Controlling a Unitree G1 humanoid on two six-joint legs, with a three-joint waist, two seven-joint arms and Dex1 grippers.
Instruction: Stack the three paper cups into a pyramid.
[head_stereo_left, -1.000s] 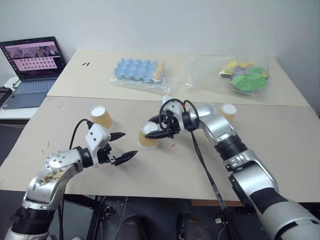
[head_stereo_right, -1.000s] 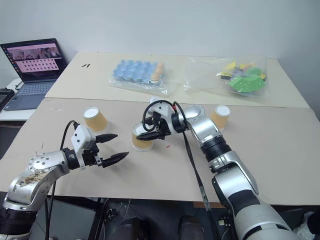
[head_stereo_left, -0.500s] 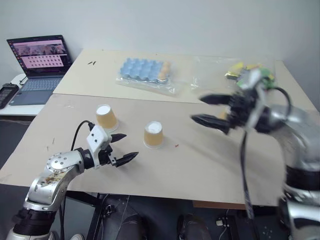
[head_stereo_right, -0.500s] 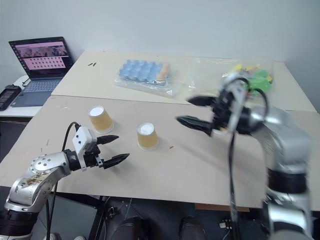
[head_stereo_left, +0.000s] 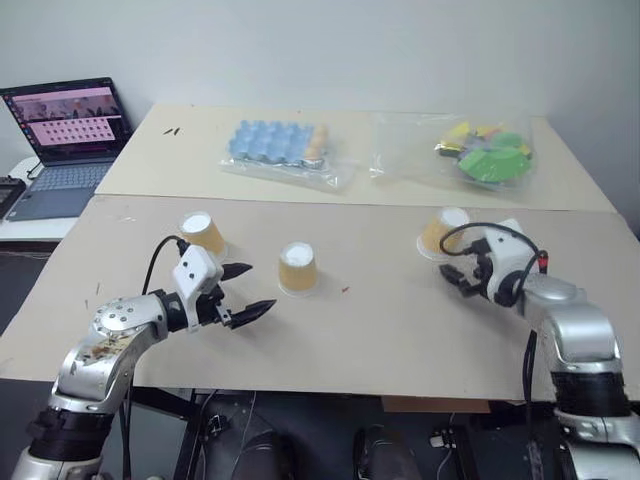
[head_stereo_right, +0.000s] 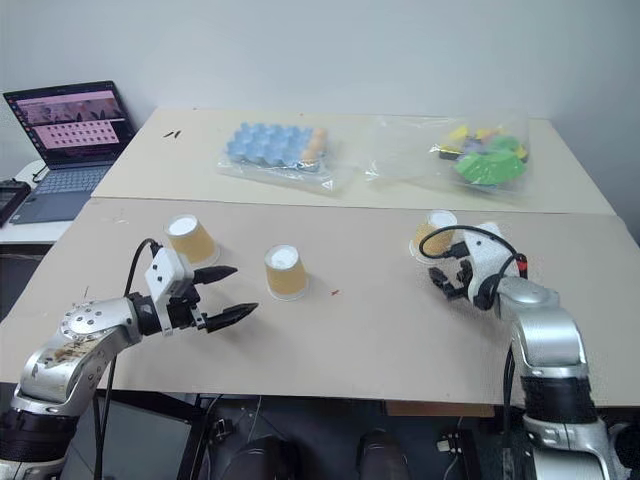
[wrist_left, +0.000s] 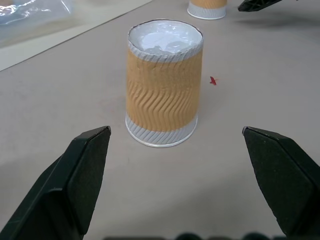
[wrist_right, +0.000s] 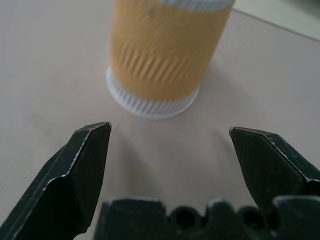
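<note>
Left eye view: two beige matte desks (head_stereo_left: 380, 330) butted together, seam running across, white wall behind. An open laptop (head_stereo_left: 62, 140) sits on a lower side surface past the left edge. On the far desk: a blue tray of small cups in clear plastic wrap (head_stereo_left: 278, 147) near the middle, a clear bag of green and yellow pieces (head_stereo_left: 480, 155) toward the far right corner.

Three tan-orange ribbed paper cups with white rims, all upside down on the near desk, well apart, nothing stacked: left cup (head_stereo_left: 201, 235) near the seam on the left side, middle cup (head_stereo_left: 297, 269) about centre, right cup (head_stereo_left: 441, 233) near the seam on the right side.

Left gripper (head_stereo_left: 246, 290) hovers between left and middle cups, touching neither, jaws spread wide and empty. Right gripper (head_stereo_left: 455, 277) sits just beside the right cup on its near side, jaws released, holding nothing.

Left wrist view adds detail: middle cup (wrist_left: 163, 82) upright on its rim, wavy corrugated wall, white band at the rim, recessed white base on top, a small red speck (wrist_left: 213, 80) on the desk beside it; right cup (wrist_left: 207, 8) and the other gripper's black tip at the far edge.

Right wrist view: right cup (wrist_right: 162, 55) close in front, between the black wedge-shaped fingers (wrist_right: 82, 167), not touching.
</note>
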